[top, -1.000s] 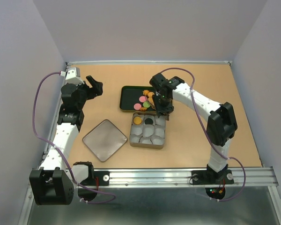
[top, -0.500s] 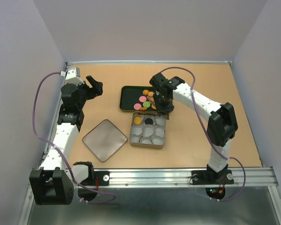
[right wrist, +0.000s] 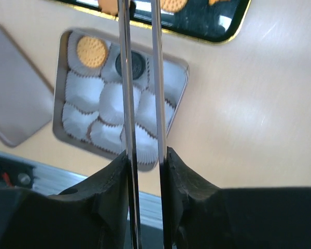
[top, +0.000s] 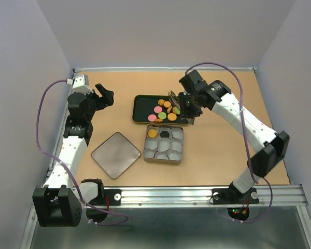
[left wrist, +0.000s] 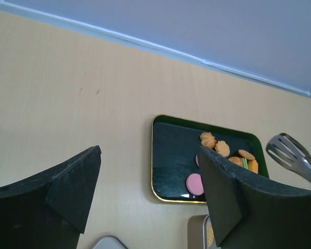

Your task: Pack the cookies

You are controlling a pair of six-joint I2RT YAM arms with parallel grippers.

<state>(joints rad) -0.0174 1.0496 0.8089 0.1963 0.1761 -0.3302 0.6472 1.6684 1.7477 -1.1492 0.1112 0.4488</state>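
Inside tin (top: 162,162), two cookies (top: 152,133): orange, black.

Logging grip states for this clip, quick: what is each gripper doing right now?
Left gripper: open, holding nothing.
Right gripper: closed on the metal tongs.

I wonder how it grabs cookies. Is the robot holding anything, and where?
The right gripper holds tongs, squeezing their two arms from outside. The left gripper holds nothing.
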